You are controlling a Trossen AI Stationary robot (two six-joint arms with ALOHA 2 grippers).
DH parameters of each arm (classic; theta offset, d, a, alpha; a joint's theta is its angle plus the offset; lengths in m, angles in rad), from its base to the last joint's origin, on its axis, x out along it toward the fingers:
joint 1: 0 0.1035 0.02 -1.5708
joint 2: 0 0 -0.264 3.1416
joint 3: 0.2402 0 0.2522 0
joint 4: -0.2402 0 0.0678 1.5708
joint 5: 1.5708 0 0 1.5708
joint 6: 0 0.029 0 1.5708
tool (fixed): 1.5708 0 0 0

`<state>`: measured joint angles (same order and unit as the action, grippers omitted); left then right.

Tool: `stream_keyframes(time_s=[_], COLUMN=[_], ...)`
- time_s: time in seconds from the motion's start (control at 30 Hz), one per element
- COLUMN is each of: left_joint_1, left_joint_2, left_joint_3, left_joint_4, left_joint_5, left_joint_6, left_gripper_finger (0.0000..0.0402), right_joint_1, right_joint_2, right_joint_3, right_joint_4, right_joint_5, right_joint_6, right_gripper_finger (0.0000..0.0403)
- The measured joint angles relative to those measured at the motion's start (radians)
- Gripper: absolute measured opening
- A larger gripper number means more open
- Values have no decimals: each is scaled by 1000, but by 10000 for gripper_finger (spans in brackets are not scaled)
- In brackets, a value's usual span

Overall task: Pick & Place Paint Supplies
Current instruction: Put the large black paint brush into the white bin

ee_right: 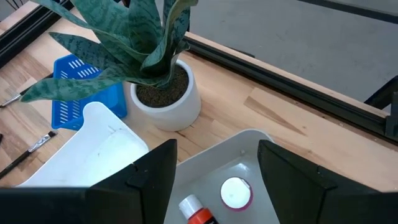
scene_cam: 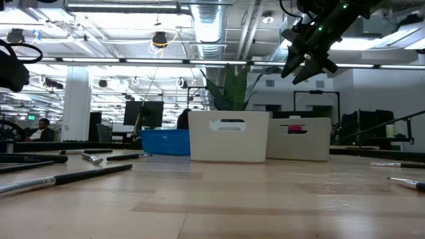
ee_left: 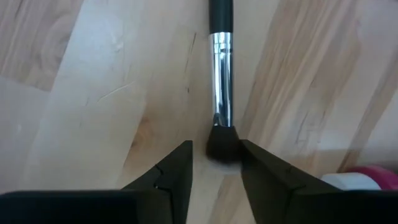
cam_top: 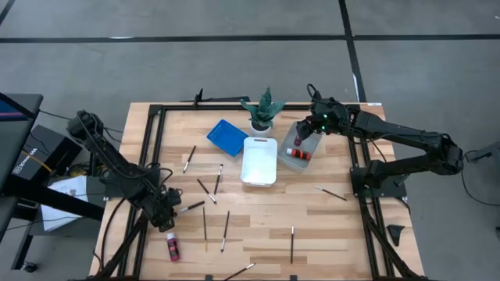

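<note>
Left gripper (ee_left: 214,163), at the table's seven o'clock, has jaws half open around a paintbrush's (ee_left: 221,74) bristle tip, not gripping; right gripper (ee_right: 216,163) hovers part open, empty, over the grey tray (cam_top: 291,134) at one o'clock.

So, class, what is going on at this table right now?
The left hand is low over the table at a paintbrush, its fingers either side of the bristle end. The right hand hovers open above the grey tray, which already holds red bottles. More brushes and one bottle lie on the table; the white tray looks empty.
</note>
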<state>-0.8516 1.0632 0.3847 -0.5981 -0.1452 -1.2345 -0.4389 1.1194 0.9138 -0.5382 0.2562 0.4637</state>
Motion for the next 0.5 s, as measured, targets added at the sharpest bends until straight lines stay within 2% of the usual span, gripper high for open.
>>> stream_keyframes(time_s=[0.13,0.27,0.5], left_joint_1=[0,0,0], left_joint_2=[2,2,2], left_joint_3=[0,0,0], left_joint_4=[1,1,4], left_joint_5=[1,1,13], left_joint_6=[-3,-25,-60], left_gripper_finger=[77,17,4], right_joint_1=[0,0,0], right_joint_2=[0,0,0], right_joint_3=[0,0,0], right_joint_4=[0,0,0], right_joint_5=[0,0,0], right_joint_6=[0,0,0], right_gripper_finger=[221,221,221])
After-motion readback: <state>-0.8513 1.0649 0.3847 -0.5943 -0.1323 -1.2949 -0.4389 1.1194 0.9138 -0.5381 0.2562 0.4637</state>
